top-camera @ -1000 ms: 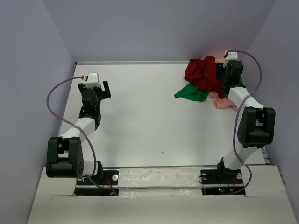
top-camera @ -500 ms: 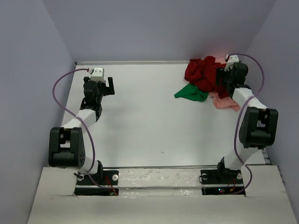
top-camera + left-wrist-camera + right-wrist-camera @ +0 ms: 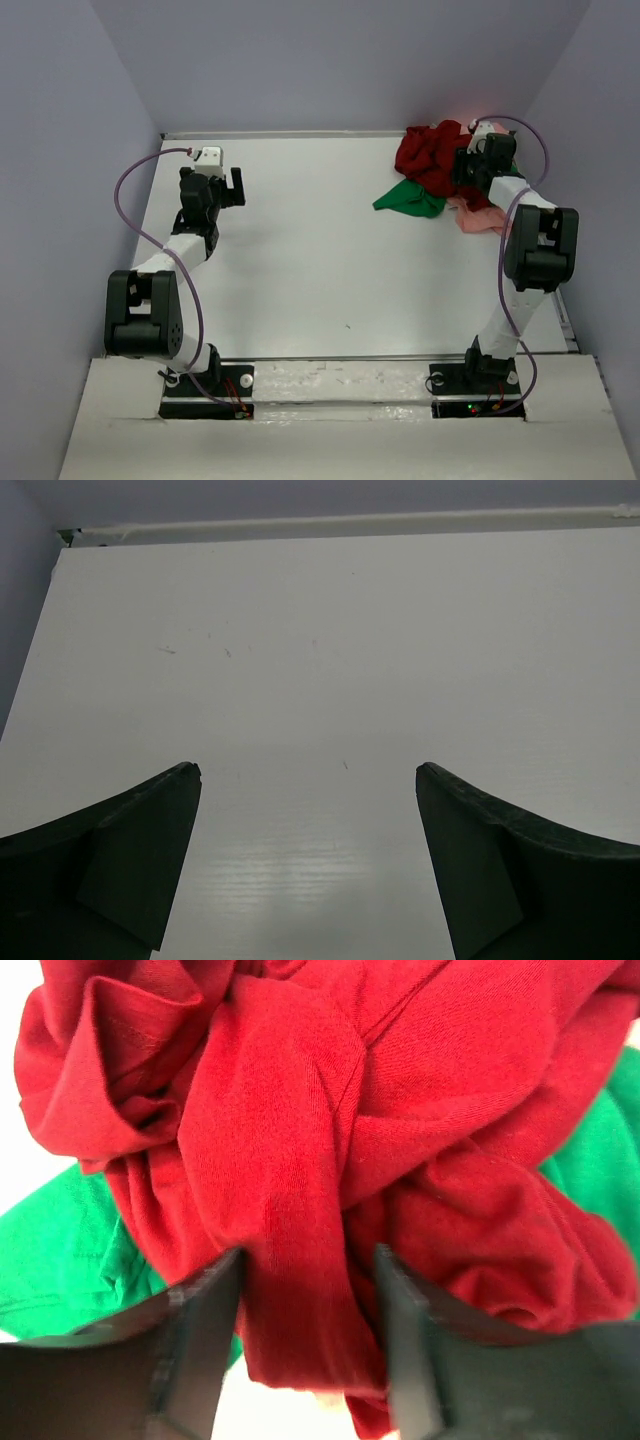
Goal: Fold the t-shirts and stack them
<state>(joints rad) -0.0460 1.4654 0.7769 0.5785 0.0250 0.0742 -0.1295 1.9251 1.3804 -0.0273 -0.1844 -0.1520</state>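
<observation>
At the far right corner of the table (image 3: 320,260) the three t-shirts lie together in one crumpled heap, none of them folded. On top and toward the far side is the dark red t-shirt (image 3: 428,155), bunched in thick folds. The green t-shirt (image 3: 410,198) comes out from under it on the near left side and lies flat on the table. The salmon pink t-shirt (image 3: 482,218) shows at the near right edge of the heap, partly hidden by the right arm. The right gripper (image 3: 468,165) is down at the heap, on its right side. In the right wrist view its two fingers (image 3: 200,1350) stand apart on either side of one thick fold of the dark red t-shirt (image 3: 300,1110). This fold fills the gap between them and touches both. Whether they already press it firmly, I cannot tell. Green cloth (image 3: 50,1260) is visible behind the red on the left and on the right. The left gripper (image 3: 232,185) is well apart from the heap, above the far left part of the table. Its fingers are spread wide, with only bare white table (image 3: 350,630) between them, and it holds nothing.
</observation>
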